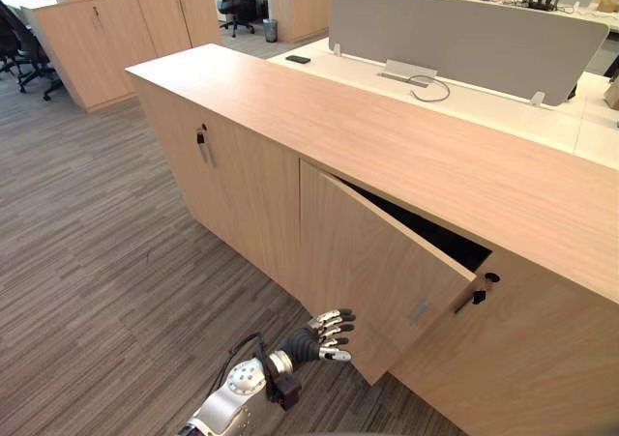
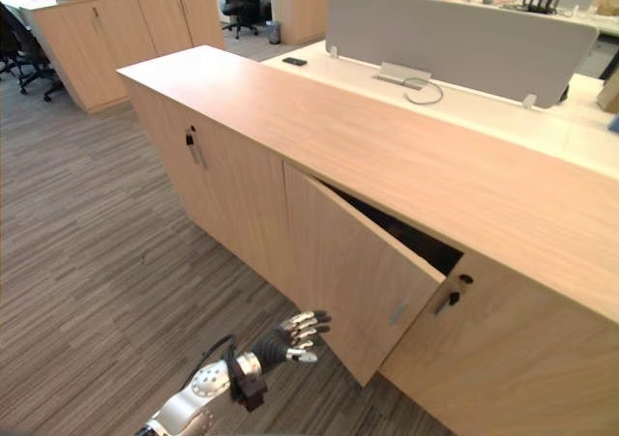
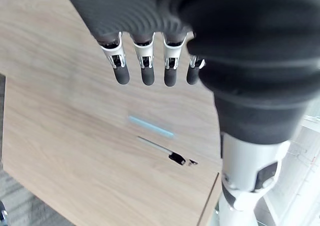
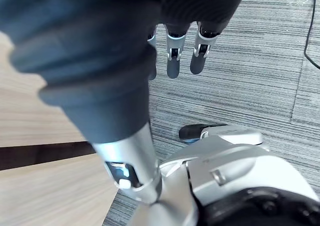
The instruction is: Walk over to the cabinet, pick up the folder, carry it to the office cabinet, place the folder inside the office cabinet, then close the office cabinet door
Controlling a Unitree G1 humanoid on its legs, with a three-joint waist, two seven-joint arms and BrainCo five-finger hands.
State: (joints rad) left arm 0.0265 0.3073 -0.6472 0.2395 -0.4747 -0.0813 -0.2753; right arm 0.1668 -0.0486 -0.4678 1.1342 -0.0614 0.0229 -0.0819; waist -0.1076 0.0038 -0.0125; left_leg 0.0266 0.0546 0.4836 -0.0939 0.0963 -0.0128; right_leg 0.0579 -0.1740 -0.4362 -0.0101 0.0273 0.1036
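Nearest, the left hand is held with fingers straight and empty just beside the half-open cabinet door; the right hand is likewise relaxed; the door is judged stiff, easily swung, best pushed flat near its free edge.

The office cabinet across mid-frame is pale wood-grain board, matt and smooth — its door likewise. Lower left, the carpet is grey, rough-ribbed cloth. The left hand at the bottom shows shiny silver metal fingers with matt dark tips.
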